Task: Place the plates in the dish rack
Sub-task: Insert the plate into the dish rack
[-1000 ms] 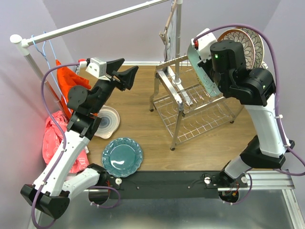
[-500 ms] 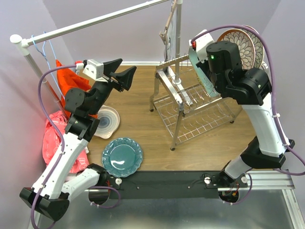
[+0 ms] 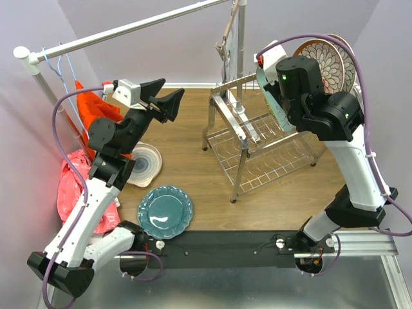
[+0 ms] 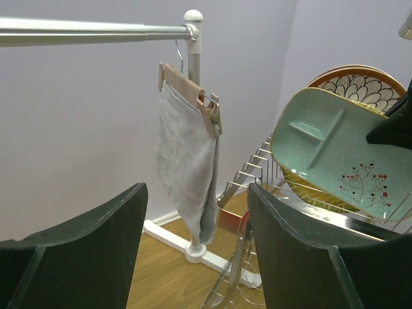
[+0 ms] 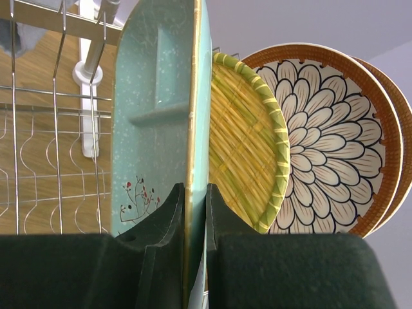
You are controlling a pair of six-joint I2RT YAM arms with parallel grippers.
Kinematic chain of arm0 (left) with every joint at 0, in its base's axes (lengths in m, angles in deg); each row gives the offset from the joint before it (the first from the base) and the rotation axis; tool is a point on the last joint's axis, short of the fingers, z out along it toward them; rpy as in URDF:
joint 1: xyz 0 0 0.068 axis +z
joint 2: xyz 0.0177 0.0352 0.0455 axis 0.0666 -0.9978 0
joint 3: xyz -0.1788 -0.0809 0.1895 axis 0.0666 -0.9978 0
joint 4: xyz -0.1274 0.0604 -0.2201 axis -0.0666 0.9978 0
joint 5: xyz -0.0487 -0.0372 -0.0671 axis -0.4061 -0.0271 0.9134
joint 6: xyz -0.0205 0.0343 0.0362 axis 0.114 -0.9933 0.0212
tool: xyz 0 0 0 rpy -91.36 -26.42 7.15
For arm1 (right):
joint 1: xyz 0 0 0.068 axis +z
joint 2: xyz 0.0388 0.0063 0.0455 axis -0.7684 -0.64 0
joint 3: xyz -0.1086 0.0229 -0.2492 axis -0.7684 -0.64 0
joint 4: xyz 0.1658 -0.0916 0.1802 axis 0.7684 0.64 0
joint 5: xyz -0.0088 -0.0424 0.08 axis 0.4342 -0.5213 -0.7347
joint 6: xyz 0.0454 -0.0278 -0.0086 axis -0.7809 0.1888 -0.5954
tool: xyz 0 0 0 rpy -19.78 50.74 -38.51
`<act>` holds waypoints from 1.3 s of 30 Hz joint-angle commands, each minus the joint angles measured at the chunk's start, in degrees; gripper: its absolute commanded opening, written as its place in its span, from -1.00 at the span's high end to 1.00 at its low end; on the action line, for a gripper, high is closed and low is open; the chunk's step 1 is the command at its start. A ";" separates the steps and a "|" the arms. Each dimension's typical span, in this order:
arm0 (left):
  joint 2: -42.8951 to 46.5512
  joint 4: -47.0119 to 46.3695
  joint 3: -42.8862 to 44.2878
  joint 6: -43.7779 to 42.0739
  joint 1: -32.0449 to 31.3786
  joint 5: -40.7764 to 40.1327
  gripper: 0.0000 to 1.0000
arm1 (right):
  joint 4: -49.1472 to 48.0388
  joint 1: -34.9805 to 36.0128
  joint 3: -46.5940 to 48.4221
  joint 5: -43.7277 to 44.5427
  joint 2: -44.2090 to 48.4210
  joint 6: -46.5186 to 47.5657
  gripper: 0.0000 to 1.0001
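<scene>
My right gripper is shut on the gold rim of a pale green divided plate, which it holds on edge above the upper tier of the dish rack. Just behind it in the rack stand a yellow woven plate and two brown-rimmed floral plates. On the floor to the left lie a teal scalloped plate and a white-grey swirl plate. Raised high over them, my left gripper is open and holds nothing.
A long white clothes rail crosses the back, with a grey cloth on a wooden hanger beside the rack. Orange cloth and pink cloth hang and lie at the far left. Purple walls close in on both sides.
My right arm has shifted slightly left with the green plate, uncovering more of the floral plate. The left arm nudged a little to the left, its gripper still open.
</scene>
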 commanded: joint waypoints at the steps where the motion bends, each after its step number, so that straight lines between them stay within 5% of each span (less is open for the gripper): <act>1: 0.56 -1.44 -0.91 0.08 0.61 1.35 -0.45 | 2.87 -0.61 -0.25 3.92 0.98 0.76 0.65; 26: 4.69 -0.91 -3.90 0.52 1.58 1.43 -0.45 | -1.87 -0.69 -0.95 4.18 -0.60 3.83 0.19; 32: 4.96 0.14 -3.20 1.13 1.67 1.61 -0.45 | -5.55 -0.61 10.55 2.69 -3.06 11.11 -0.07; 39: 4.34 6.37 0.67 2.10 1.76 1.00 -0.45 | -13.82 -0.52 2.66 -6.45 3.79 13.07 -0.54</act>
